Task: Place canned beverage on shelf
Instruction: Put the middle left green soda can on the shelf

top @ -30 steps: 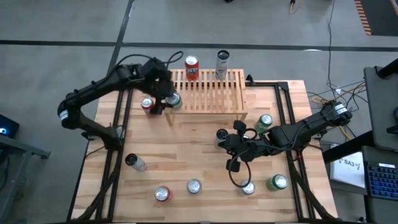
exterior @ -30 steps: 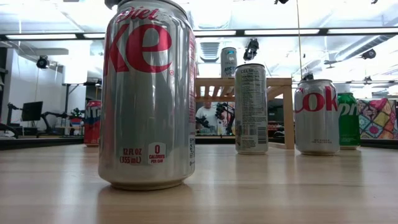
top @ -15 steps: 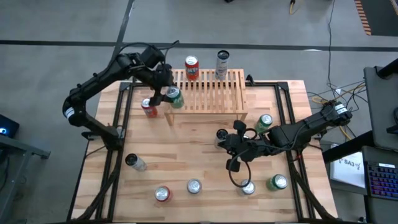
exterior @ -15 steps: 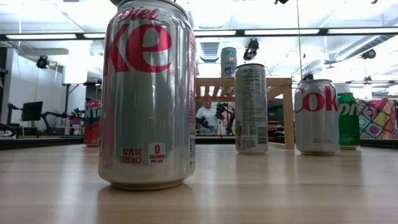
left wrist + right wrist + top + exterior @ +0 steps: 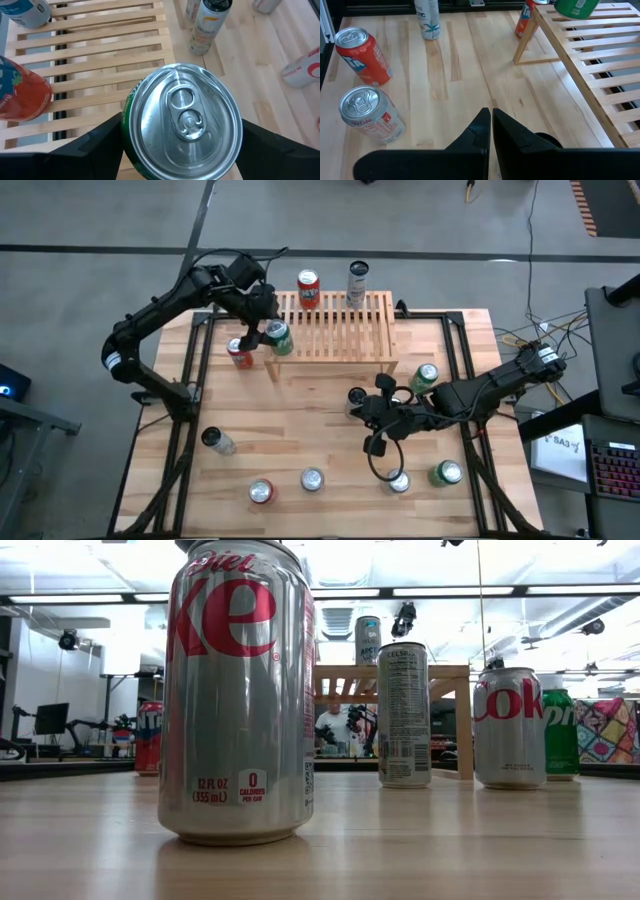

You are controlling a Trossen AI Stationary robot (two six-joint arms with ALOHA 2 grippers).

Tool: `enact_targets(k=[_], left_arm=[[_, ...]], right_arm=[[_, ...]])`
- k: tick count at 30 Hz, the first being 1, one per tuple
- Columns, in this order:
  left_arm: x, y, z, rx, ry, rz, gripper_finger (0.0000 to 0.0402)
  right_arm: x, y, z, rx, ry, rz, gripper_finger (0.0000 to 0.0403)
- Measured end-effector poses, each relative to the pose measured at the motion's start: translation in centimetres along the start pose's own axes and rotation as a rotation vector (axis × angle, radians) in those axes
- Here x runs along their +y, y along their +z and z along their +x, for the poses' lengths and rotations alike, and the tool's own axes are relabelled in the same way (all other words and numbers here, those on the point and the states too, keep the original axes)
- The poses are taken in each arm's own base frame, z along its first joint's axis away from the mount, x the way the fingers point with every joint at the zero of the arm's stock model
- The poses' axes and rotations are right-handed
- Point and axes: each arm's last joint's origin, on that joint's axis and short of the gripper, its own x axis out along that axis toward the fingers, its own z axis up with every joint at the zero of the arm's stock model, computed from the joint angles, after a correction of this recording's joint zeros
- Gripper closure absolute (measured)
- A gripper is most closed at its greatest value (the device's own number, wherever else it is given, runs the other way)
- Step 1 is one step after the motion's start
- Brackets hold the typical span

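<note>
**Green can held at the shelf's left front corner**

Nearest our low camera stand a row of cans on the pale wooden table (image 5: 300,430), a silver Diet Coke can (image 5: 238,690) largest among them; these play no part now. Further in, our right end effector (image 5: 491,125) hangs well above the table's right middle, its fingers pressed together on nothing.

Beyond that, our left end effector (image 5: 268,332) grips the green aluminium can with the silver top (image 5: 182,125), one dark finger on each side. We hold the can upright, long axis vertical, above table level, at the left front corner of the low light-wood slatted shelf (image 5: 340,330). A red can (image 5: 237,352) stands on the table just beside it.

The shelf top lies ahead of the can, toward the far side and to our right. Farthest back, a red-orange can (image 5: 308,288) and a tall white-and-blue can (image 5: 357,282) already stand on the shelf's rear edge. We judge the left arm clearly nearer; the front slats look free.
</note>
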Motion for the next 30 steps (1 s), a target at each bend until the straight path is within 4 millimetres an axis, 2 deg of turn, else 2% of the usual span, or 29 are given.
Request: enact_targets(k=[30], left_arm=[[0.2,-1.0,1.5,0.044,0.002,-0.03,0.0107]], right_arm=[[0.0,0.0,0.0,-0.001,0.0,0.001,0.0394]])
